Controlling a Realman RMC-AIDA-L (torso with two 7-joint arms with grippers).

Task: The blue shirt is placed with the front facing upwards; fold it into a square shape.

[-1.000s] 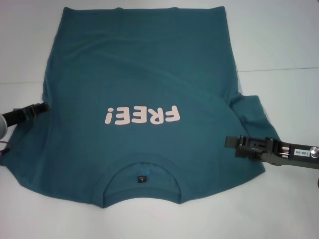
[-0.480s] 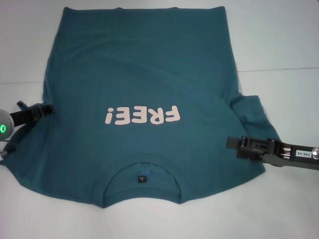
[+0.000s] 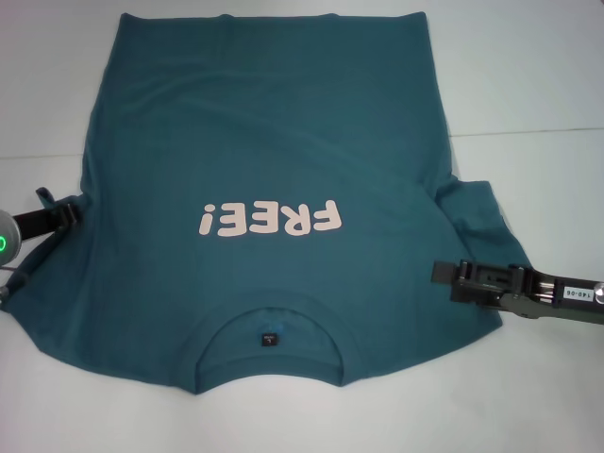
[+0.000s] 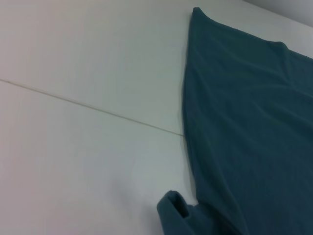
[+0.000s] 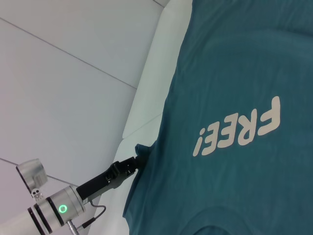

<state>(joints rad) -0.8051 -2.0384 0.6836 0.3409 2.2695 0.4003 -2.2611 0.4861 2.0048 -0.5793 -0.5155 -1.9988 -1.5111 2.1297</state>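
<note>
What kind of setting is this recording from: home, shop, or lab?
Probably a lab test bench: a bare white table, one blue shirt spread flat, and only the left gripper and right gripper around it.

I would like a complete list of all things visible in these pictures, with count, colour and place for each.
teal-blue short-sleeved cotton T-shirt: one, teal-blue, lying flat front up across the middle of the table, collar toward the robot.
pale pink "FREE!" lettering: one, pale pink, on the shirt's chest.
small dark neck label: one, dark, inside the collar.
white table: one, white, under the shirt.
left end effector: one, black, at the shirt's left edge beside the sleeve.
right end effector: one, black, over the shirt's right shoulder area below the sleeve.
</note>
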